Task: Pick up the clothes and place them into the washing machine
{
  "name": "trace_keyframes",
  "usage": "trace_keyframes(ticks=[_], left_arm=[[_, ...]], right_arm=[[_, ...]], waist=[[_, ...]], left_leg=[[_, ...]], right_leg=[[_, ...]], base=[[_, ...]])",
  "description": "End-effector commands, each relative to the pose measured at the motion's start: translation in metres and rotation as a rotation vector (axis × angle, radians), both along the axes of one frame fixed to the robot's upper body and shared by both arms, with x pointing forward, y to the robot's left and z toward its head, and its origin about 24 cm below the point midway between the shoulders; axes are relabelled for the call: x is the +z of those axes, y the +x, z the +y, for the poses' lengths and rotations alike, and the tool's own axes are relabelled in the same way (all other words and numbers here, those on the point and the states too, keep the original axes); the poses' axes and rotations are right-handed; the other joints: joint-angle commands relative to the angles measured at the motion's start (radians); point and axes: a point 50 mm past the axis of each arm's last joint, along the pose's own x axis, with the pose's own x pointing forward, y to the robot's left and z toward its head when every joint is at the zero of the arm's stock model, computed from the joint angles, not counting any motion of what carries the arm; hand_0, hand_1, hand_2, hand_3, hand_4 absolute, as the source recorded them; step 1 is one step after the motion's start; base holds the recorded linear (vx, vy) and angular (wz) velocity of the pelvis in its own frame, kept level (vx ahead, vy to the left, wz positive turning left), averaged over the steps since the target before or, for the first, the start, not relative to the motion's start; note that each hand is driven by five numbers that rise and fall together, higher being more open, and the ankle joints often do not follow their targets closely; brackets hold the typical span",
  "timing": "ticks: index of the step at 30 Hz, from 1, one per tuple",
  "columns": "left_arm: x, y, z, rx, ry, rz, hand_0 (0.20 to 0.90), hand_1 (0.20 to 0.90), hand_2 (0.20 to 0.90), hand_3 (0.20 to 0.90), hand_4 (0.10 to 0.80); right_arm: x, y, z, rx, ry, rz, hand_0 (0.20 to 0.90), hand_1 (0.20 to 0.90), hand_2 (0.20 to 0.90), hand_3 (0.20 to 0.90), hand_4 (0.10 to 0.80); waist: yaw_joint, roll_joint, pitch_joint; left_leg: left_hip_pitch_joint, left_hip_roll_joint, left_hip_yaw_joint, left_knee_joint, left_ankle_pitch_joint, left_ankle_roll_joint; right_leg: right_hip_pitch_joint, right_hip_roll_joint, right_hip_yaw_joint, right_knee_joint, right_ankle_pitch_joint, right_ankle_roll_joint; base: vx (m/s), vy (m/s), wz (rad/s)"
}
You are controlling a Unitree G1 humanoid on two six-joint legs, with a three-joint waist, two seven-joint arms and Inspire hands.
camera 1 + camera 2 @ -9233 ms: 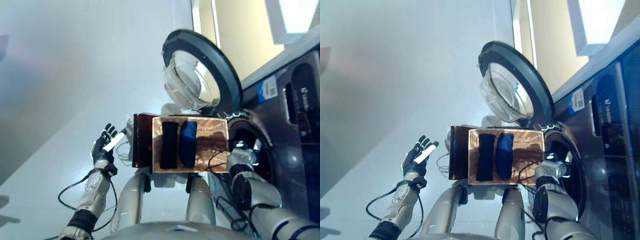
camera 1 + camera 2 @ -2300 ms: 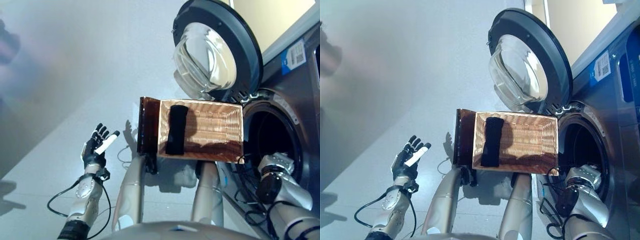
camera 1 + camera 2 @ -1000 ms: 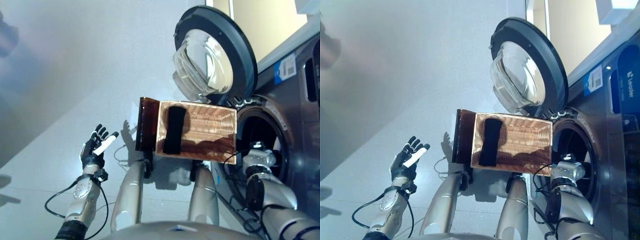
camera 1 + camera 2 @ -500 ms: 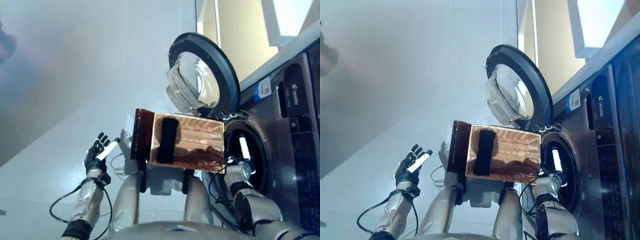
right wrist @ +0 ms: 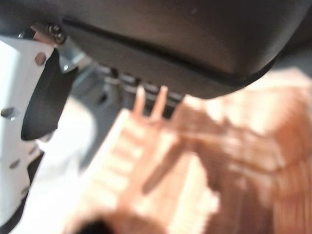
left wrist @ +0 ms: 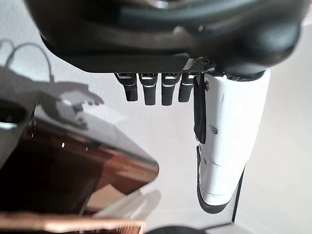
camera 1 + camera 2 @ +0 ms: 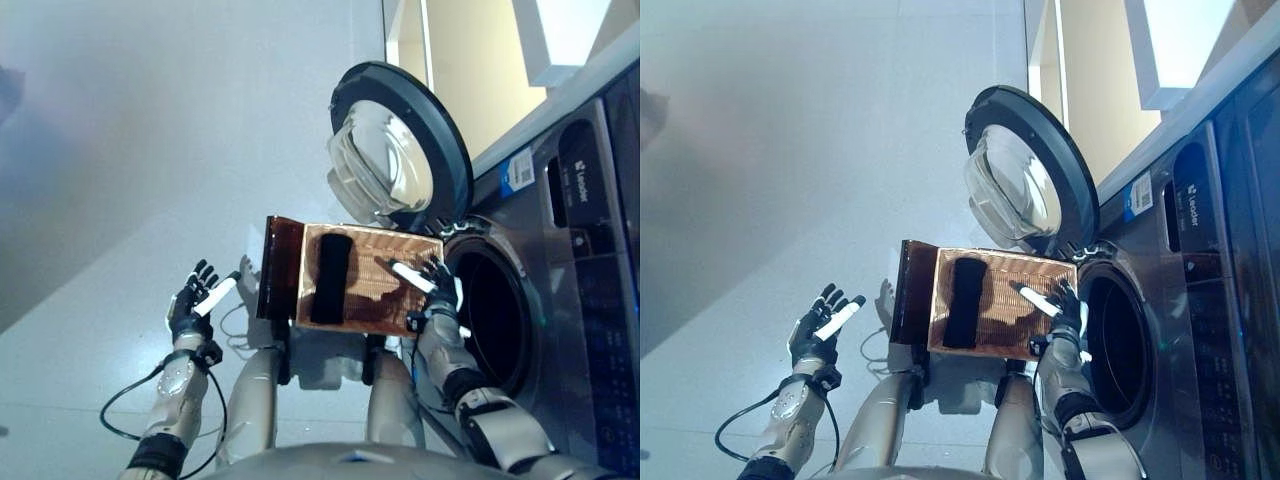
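Note:
A black rolled garment lies at the left side of the shallow wicker basket, which stands with its dark brown lid open beside the washing machine. The machine's round door stands open and its drum opening is dark. My right hand is open, fingers spread, over the basket's right edge next to the drum opening; it holds nothing. My left hand is open and empty, out to the left of the basket; its straight fingers show in the left wrist view.
The grey floor stretches to the left and beyond the basket. The machine's dark front panel fills the right side. A pale yellow wall stands behind the open door.
My right hand has come out of the drum opening and now hovers open over the basket's right edge. The blue garment seen earlier in the basket is gone. The camera has shifted.

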Motion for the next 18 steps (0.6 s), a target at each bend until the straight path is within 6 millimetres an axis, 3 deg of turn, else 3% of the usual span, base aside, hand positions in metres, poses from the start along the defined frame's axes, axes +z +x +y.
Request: trace_keyframes(ticks=[1,2,3,12,18], left_arm=[[0.029,0.007,0.018,0.033,0.113,-0.18,0.9,0.9,0.9,0.9,0.8],[0.031,0.008,0.016,0.017,0.122,-0.19,0.9,0.9,0.9,0.9,0.8],[0.031,0.009,0.016,0.012,0.124,-0.193,0.9,0.9,0.9,0.9,0.8],[0.036,0.012,0.012,-0.021,0.135,-0.217,0.9,0.9,0.9,0.9,0.8],[0.035,0.012,0.012,-0.03,0.142,-0.214,0.9,0.9,0.9,0.9,0.8]], right_arm=[[0.021,0.004,-0.024,0.129,-0.36,-0.051,0.9,0.9,0.9,0.9,0.8],[0.024,0.006,-0.027,0.207,-0.522,-0.031,0.9,0.9,0.9,0.9,0.8],[0.026,0.008,-0.026,0.243,-0.576,-0.028,0.9,0.9,0.9,0.9,0.8],[0.029,0.016,-0.018,0.383,-0.813,-0.015,0.9,0.9,0.9,0.9,0.8],[0.035,0.02,-0.017,0.572,-1.116,-0.016,0.9,0.9,0.9,0.9,0.8]], waist=[[0.012,0.003,-0.022],[0.013,0.006,-0.024],[0.013,0.007,-0.024],[0.027,0.015,-0.028],[0.032,0.013,-0.026]], left_leg=[[-0.039,0.041,-0.054,0.014,0.025,-0.089],[-0.049,0.041,-0.057,0.018,0.024,-0.088],[-0.053,0.041,-0.058,0.02,0.024,-0.088],[-0.08,0.036,-0.058,0.033,0.021,-0.086],[-0.091,0.035,-0.058,0.044,0.015,-0.085]], right_leg=[[-0.011,-0.024,0.018,-0.099,0.167,0.004],[-0.019,-0.026,0.017,-0.095,0.167,0.004],[-0.024,-0.027,0.017,-0.093,0.168,0.005],[-0.052,-0.03,0.018,-0.082,0.172,0.008],[-0.061,-0.033,0.017,-0.074,0.17,0.009]], base=[[-0.033,-0.011,0.04],[-0.031,-0.011,0.03],[-0.04,-0.014,0.02],[0.0,0.0,0.0],[0.0,0.0,0.0]])
